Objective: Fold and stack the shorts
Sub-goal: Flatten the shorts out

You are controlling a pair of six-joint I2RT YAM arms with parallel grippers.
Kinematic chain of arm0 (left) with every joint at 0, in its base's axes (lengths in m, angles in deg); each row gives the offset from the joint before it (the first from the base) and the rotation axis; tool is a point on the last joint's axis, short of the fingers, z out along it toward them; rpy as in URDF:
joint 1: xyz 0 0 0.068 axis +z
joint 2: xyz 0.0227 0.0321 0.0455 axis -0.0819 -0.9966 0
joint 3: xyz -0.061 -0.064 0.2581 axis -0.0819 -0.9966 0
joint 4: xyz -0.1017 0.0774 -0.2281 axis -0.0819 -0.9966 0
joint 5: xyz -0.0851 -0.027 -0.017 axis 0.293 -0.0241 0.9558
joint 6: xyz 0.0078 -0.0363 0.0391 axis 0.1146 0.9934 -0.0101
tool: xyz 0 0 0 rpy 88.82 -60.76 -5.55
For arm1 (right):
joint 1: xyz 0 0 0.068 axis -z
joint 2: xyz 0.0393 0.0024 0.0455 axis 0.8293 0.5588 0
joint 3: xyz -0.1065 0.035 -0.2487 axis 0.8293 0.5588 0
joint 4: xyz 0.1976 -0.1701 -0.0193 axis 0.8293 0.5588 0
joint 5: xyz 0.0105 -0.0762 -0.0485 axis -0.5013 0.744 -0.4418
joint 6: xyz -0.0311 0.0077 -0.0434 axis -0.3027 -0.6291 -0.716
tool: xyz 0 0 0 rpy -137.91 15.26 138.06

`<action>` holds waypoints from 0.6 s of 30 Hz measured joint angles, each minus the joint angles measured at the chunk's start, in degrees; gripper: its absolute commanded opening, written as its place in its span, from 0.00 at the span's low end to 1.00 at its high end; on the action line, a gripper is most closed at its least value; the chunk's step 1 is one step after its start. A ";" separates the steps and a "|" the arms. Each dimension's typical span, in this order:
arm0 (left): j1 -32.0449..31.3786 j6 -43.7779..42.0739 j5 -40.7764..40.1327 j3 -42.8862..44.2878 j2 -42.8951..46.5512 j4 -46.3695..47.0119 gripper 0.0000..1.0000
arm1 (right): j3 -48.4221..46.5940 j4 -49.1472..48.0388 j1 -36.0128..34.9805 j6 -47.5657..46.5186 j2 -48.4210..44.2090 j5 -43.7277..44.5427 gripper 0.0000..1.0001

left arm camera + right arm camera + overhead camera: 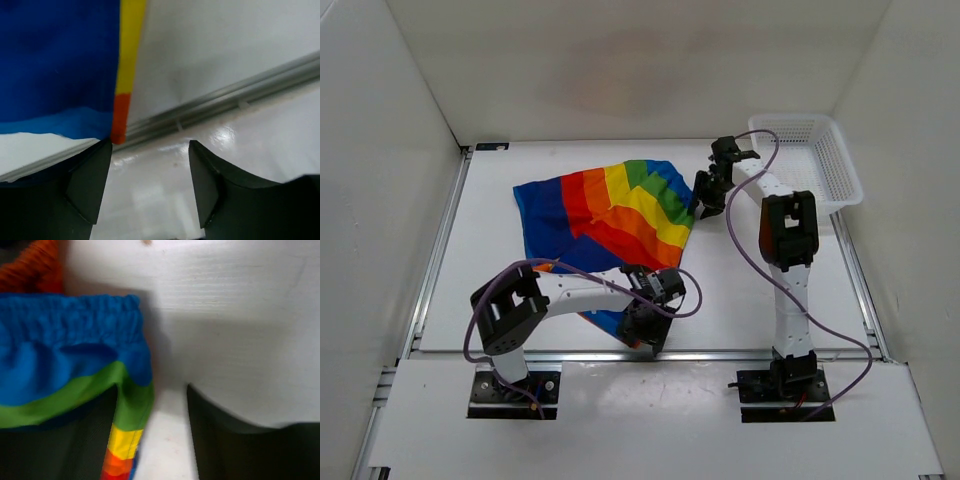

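Note:
The rainbow-striped shorts (605, 215) lie crumpled on the white table, mid-field. My left gripper (645, 325) is at the shorts' near corner by the table's front rail. In the left wrist view it (150, 185) is open and empty, with the blue cloth and its yellow and orange edge (65, 65) just beyond the left finger (87, 185). My right gripper (708, 197) is at the shorts' right edge. In the right wrist view it (155, 440) is open, with the blue elastic waistband (70, 320) ahead and a striped edge (125, 437) lying against the left finger.
A white mesh basket (817, 160) stands at the back right, behind the right arm. A metal rail (225, 95) runs along the table's front edge under the left gripper. White walls enclose the table on three sides.

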 measured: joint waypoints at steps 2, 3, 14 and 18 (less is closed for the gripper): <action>0.07 0.74 -1.20 0.00 -1.22 -0.07 0.50 | -0.26 0.68 0.00 -0.46 1.38 -0.92 0.34; 0.07 0.92 -1.64 0.00 -1.88 -0.09 0.35 | -0.46 0.85 0.00 -0.57 1.55 -1.01 0.16; 11.23 -2.43 -7.15 -1.51 -0.96 -4.17 0.10 | 15.06 -2.14 0.37 2.51 -9.53 4.83 0.00; 21.77 -6.54 -10.27 1.68 3.21 -7.04 0.10 | 29.11 -4.37 0.35 4.52 -25.24 9.14 0.00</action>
